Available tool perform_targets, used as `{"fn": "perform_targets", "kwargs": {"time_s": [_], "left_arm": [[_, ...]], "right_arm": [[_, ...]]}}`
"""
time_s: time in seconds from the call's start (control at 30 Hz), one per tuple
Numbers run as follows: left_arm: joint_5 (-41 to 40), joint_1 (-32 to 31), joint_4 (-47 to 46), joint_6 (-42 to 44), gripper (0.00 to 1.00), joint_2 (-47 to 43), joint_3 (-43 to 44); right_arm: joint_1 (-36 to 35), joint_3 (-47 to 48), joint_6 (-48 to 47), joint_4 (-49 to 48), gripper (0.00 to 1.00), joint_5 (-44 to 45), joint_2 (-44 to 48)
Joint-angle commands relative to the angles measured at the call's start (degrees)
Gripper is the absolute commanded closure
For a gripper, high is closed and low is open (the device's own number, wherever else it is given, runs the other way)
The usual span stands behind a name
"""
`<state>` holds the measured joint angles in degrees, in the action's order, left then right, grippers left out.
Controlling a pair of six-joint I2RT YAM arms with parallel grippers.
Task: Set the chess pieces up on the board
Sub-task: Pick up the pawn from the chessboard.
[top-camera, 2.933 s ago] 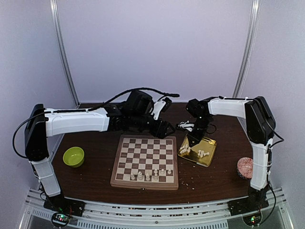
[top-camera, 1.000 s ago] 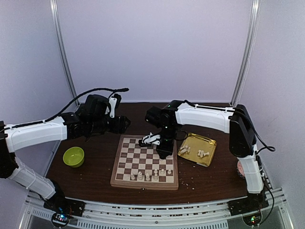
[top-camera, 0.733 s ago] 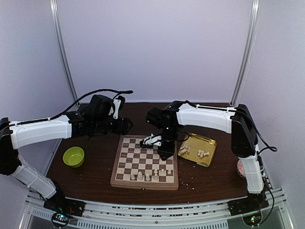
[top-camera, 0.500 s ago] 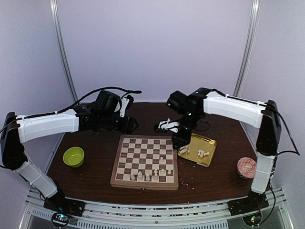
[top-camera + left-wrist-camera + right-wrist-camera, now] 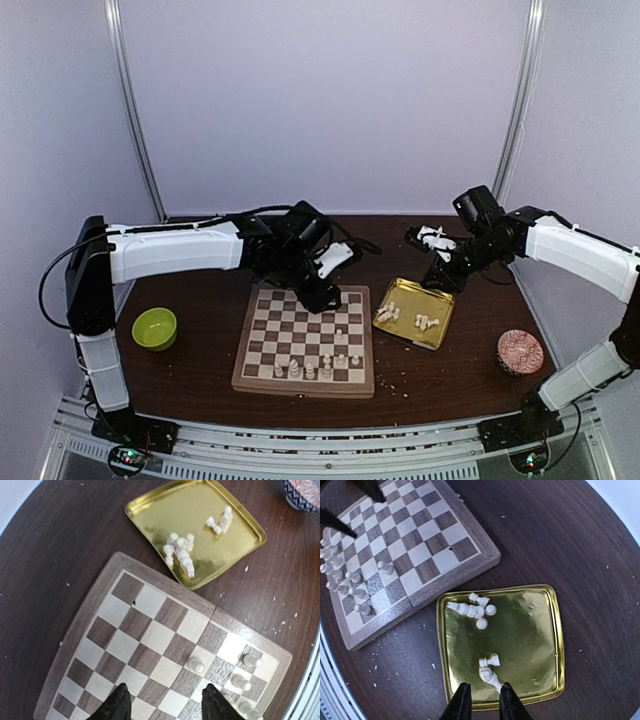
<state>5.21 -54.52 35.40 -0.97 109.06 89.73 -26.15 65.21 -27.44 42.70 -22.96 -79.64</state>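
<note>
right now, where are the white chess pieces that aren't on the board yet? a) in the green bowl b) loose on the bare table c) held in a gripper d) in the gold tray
d: the leftover pieces lie in two small clusters in the gold tray, just beside the board.

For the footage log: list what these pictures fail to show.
Top view: the chess pieces on the board are too small to tell kinds.
Left wrist view: the board runs off the bottom edge, behind the left tool.
Left wrist view: the patterned container is cut by the top corner.
Right wrist view: pieces heaped in the gold tray overlap, count unclear.
</note>
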Motion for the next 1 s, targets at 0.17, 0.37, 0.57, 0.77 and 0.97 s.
{"fn": "perform_targets", "kwargs": {"time_s": [0.17, 0.37, 0.57, 0.77, 0.97], "left_arm": [[1.9, -2.3, 8.0, 4.9, 0.51, 5.6, 5.9], [1.7, -3.0, 9.5, 5.1, 0.55, 9.1, 8.4], [2.6, -3.4, 11.0, 5.2, 0.57, 13.1, 11.7], [0.4, -3.5, 11.0, 4.4, 0.62, 15.5, 13.7], [0.5, -3.5, 11.7, 4.5, 0.7, 16.5, 14.1]], "right_arm": [[3.8, 0.6, 1.0, -6.5, 0.79, -0.8, -2.8], [3.8, 0.8, 0.7, -6.2, 0.79, -0.5, -3.0], [3.8, 0.9, 0.5, -6.2, 0.79, 1.2, -3.7], [3.7, 1.4, 0.4, -5.3, 0.79, 1.4, -4.6], [3.7, 1.7, 0.1, -5.0, 0.79, 1.5, -5.0]]}}
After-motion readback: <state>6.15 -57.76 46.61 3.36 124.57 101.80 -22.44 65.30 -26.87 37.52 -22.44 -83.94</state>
